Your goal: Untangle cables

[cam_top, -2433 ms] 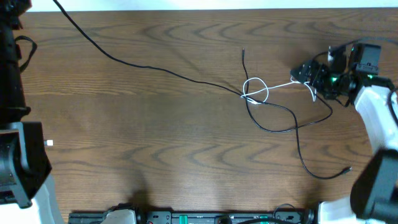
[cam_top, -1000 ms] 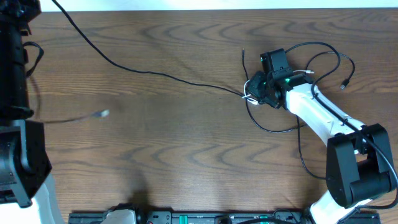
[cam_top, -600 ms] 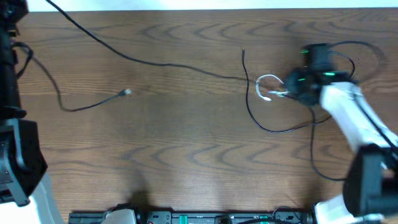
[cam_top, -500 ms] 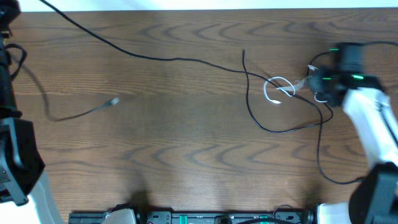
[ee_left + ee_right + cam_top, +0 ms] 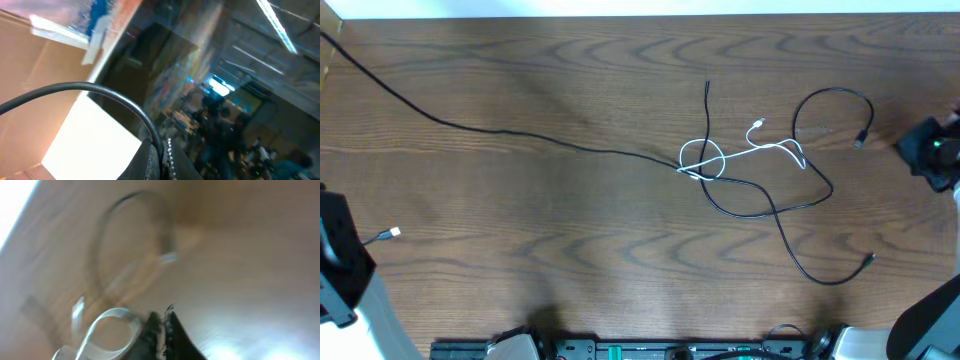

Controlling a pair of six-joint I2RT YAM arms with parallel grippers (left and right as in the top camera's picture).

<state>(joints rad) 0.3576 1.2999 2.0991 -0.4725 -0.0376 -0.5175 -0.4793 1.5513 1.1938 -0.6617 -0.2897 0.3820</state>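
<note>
Since half a second ago the right gripper (image 5: pixel 924 150) has pulled back rightward, pinched closed, nothing visibly held. The white cable (image 5: pixel 770 147) lies loose on the surface (image 5: pixel 570 250) to its left, looped around the black cables (image 5: pixel 750 214). The left gripper (image 5: pixel 160 152) is clamped closed on a black cable.

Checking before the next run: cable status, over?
Left gripper jaws shut on long black cable. Right gripper jaws shut, empty. White cable, second black cable tangled with it mid-table.
</note>
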